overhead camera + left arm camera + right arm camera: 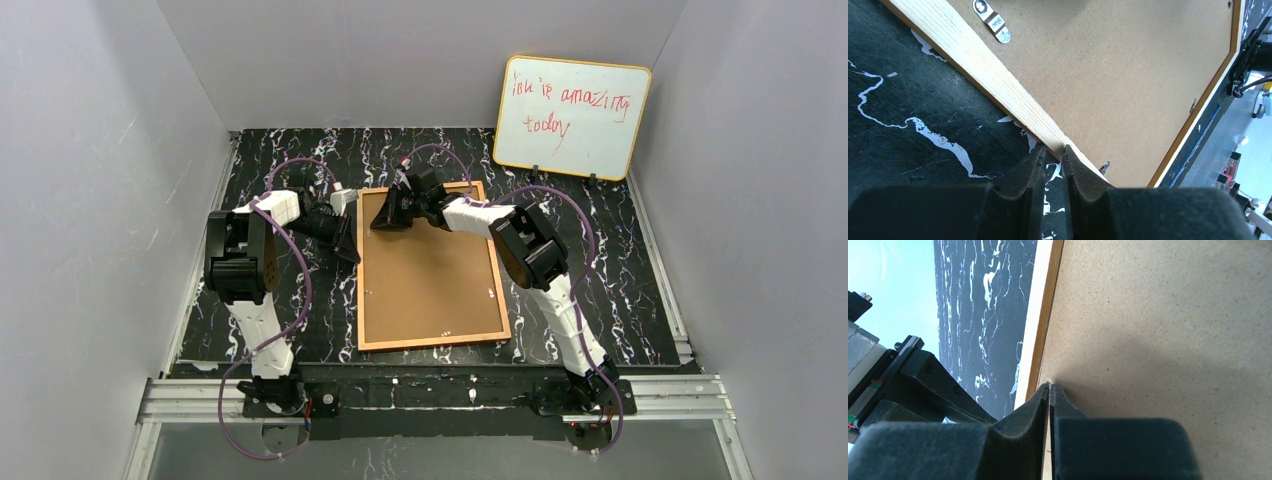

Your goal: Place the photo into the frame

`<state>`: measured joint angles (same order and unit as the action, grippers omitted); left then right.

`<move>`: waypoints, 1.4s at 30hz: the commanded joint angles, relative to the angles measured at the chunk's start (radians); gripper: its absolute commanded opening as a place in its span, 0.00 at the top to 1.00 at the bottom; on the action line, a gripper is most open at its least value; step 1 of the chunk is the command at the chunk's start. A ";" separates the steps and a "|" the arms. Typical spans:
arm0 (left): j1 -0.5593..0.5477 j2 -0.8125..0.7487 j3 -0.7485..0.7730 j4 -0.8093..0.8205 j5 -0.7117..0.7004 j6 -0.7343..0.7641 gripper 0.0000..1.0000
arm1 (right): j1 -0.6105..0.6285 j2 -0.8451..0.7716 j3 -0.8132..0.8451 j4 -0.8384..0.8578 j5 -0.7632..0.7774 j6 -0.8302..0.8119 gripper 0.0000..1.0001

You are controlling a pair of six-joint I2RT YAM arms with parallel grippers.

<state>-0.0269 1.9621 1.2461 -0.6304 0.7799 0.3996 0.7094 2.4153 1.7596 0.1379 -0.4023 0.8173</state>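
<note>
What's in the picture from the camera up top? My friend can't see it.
A wooden picture frame lies back side up on a black marbled table. The left tool is at its left edge and the right tool over its far left corner. A whiteboard with red writing stands at the back.

3 plain grey walls (100, 150), black white-veined tabletop (620, 290) — whiteboard (572, 117) leaning at back

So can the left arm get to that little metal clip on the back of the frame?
Probably yes. The left pincer sits right at the frame, by its wooden edge. The clip lies bare on the brown back just beyond, with nothing between them.
</note>
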 commanded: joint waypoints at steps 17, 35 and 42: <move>-0.016 0.060 -0.039 0.068 -0.121 0.060 0.92 | 0.018 0.066 0.046 -0.020 -0.069 -0.002 0.90; -0.016 0.069 -0.032 0.066 -0.129 0.071 0.93 | 0.032 0.089 0.057 0.001 -0.126 0.025 0.93; -0.016 0.071 -0.030 0.064 -0.132 0.075 0.94 | 0.029 0.075 0.056 -0.009 -0.118 0.023 0.93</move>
<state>-0.0254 1.9640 1.2446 -0.6292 0.7822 0.4011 0.7185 2.4619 1.7973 0.1764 -0.4885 0.8478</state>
